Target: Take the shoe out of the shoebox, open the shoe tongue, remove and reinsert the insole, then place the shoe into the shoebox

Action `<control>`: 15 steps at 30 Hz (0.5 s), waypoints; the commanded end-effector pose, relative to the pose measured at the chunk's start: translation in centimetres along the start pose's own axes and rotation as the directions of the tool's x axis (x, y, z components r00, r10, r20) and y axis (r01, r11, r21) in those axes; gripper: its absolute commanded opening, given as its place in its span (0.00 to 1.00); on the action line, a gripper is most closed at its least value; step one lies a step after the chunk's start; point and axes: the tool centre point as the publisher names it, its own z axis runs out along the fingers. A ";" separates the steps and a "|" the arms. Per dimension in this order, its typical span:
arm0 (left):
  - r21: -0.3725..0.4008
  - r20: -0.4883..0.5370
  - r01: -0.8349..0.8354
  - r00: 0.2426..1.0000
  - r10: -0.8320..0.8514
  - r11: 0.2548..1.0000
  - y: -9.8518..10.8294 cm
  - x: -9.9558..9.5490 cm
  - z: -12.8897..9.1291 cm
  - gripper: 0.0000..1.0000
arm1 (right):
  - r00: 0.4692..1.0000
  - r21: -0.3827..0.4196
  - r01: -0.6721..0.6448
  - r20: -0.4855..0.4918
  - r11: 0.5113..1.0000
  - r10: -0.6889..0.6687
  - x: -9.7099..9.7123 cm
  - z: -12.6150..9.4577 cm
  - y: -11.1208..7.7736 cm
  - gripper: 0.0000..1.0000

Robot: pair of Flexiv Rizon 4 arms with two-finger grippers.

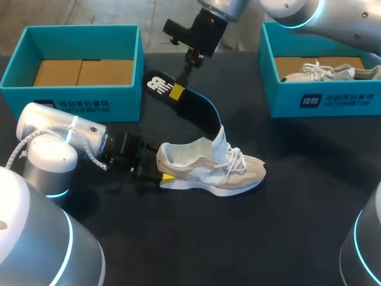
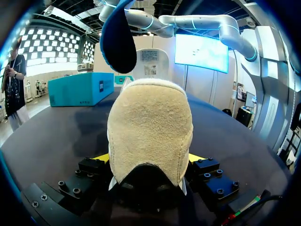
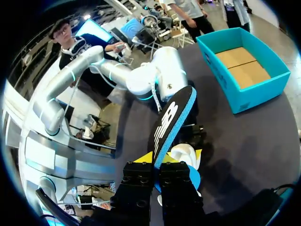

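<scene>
The shoe (image 1: 209, 171) lies on its sole in the middle of the dark surface (image 1: 286, 226), toe toward 3 o'clock. At its 9 o'clock end the left pincer (image 1: 152, 170) is closed on the heel, one yellow tip on each side. From the shoe's collar the insole (image 1: 191, 106) slants up toward 11 o'clock. Its front end is at the opening beside the raised tongue, and its heel end is pinched flat in the closed right pincer (image 1: 177, 90). Farther off, an empty shoebox (image 1: 77, 95) sits at 10 o'clock, and a second shoebox (image 1: 321, 98) at 2 o'clock holds another shoe (image 1: 324, 71).

The likely trouble is at the opening. The insole's soft front could snag on the tongue or laces and fold rather than slide. Any push or pull along it could drag the shoe, since only the heel is gripped, and the insole could twist in so narrow a pinch.
</scene>
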 end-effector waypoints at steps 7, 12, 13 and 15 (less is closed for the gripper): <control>-0.001 0.001 0.001 1.000 -0.001 1.000 0.2 0.0 0.0 0.00 | 0.949 -0.073 0.009 0.316 0.997 0.014 1.5 -1.7 0.0 0.00; -0.001 0.001 0.001 1.000 -0.001 1.000 0.2 0.0 0.0 0.00 | 0.952 -0.069 0.017 0.305 0.997 0.004 1.4 -2.0 0.2 0.00; -0.001 0.001 0.001 1.000 -0.001 1.000 0.2 0.0 0.0 0.00 | 0.952 -0.069 0.017 0.305 0.997 0.004 1.4 -2.0 0.2 0.00; -0.001 0.001 0.001 1.000 -0.001 1.000 0.2 0.0 0.0 0.00 | 0.952 -0.069 0.017 0.305 0.997 0.004 1.4 -2.0 0.2 0.00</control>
